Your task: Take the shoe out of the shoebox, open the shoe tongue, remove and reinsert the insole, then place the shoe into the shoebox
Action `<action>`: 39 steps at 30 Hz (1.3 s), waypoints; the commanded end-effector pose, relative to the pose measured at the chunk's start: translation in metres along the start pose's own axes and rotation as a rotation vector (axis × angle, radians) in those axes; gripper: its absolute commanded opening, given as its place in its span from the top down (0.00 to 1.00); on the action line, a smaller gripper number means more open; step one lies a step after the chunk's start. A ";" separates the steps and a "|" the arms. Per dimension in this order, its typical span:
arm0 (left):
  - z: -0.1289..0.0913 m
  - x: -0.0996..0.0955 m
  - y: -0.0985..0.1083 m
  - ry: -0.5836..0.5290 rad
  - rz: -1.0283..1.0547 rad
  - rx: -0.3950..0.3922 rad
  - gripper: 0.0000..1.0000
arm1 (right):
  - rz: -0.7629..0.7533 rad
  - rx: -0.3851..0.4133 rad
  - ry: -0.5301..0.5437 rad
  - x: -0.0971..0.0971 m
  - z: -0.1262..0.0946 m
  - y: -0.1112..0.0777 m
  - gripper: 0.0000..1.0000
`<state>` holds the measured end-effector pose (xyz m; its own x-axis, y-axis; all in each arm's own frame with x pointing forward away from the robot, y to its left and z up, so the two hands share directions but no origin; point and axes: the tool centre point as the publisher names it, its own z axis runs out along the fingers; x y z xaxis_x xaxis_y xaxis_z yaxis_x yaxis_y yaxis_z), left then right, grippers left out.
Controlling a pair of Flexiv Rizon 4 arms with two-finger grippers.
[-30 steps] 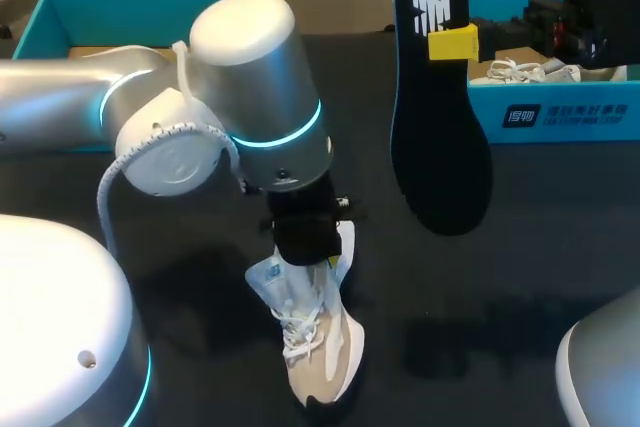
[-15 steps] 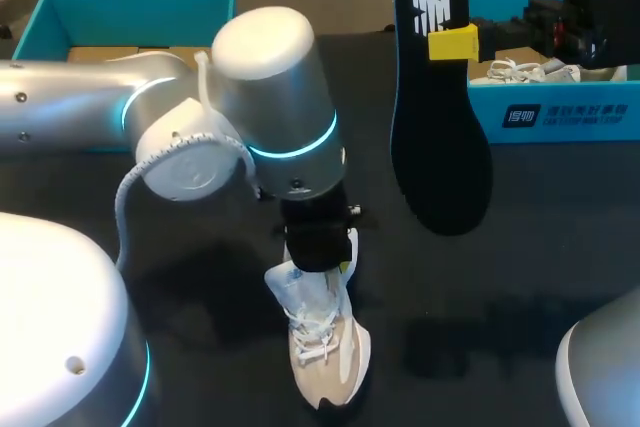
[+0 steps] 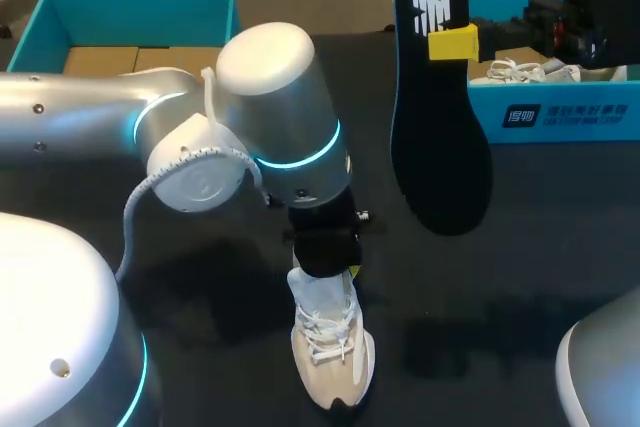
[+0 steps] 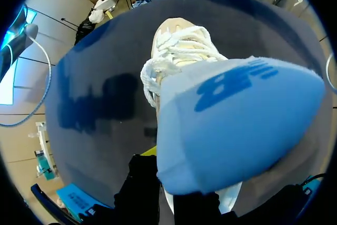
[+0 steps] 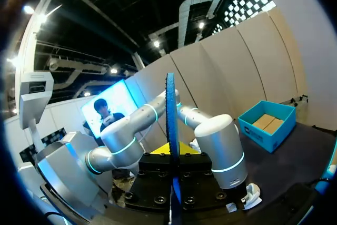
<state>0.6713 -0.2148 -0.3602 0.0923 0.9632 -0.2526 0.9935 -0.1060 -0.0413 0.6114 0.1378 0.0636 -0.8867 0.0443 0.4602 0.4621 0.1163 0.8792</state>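
Fingers (image 3: 452, 43) of the right gripper (image 3: 448, 44), yellow-tipped, are clamped on the black insole (image 3: 440, 137). It hangs upright in the upper right of the head view, broad toe end down, above the black table (image 3: 560, 277). From the right wrist it shows edge-on between the 2 fingers. At the frame's middle, the left gripper (image 3: 326, 259) pinches the pale blue tongue (image 4: 231, 125) of the beige sneaker (image 3: 333, 362). That sneaker rests on the table at lower middle, with its white laces (image 4: 174, 51) ahead of the gripper. One teal shoebox (image 3: 130, 2) sits at upper left. A second shoebox (image 3: 560, 112) at upper right holds a white shoe (image 3: 520, 72).
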 end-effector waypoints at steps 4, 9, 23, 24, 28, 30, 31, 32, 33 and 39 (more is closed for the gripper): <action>0.005 -0.010 0.002 0.002 0.008 0.000 0.97 | 0.002 0.006 0.002 -0.003 0.004 0.003 1.00; 0.006 -0.012 0.003 -0.007 0.004 0.001 0.64 | 0.002 0.006 0.002 -0.003 0.004 0.003 1.00; -0.036 -0.008 0.015 -0.159 -0.054 -0.072 0.00 | 0.002 0.006 0.002 -0.003 0.004 0.003 1.00; -0.044 -0.008 0.016 -0.185 -0.054 -0.086 0.00 | 0.002 0.006 0.002 -0.003 0.004 0.003 1.00; -0.073 -0.010 0.017 -0.270 -0.050 -0.118 0.00 | 0.002 0.006 0.002 -0.003 0.004 0.003 1.00; -0.089 -0.010 0.017 -0.321 -0.044 -0.133 0.00 | 0.002 0.006 0.002 -0.003 0.004 0.003 1.00; -0.097 -0.011 0.017 -0.352 -0.044 -0.145 0.00 | 0.002 0.006 0.002 -0.003 0.004 0.003 1.00; -0.104 -0.012 0.018 -0.379 -0.043 -0.151 0.00 | 0.002 0.006 0.002 -0.003 0.004 0.003 1.00; -0.111 -0.013 0.018 -0.405 -0.039 -0.157 0.00 | 0.002 0.006 0.002 -0.003 0.004 0.003 1.00; -0.150 -0.014 0.020 -0.576 -0.026 -0.193 0.00 | 0.002 0.006 0.002 -0.003 0.004 0.003 1.00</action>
<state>0.7082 -0.2277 -0.2387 0.0567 0.7682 -0.6377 0.9944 0.0136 0.1048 0.6114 0.1378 0.0636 -0.8868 0.0442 0.4601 0.4620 0.1163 0.8792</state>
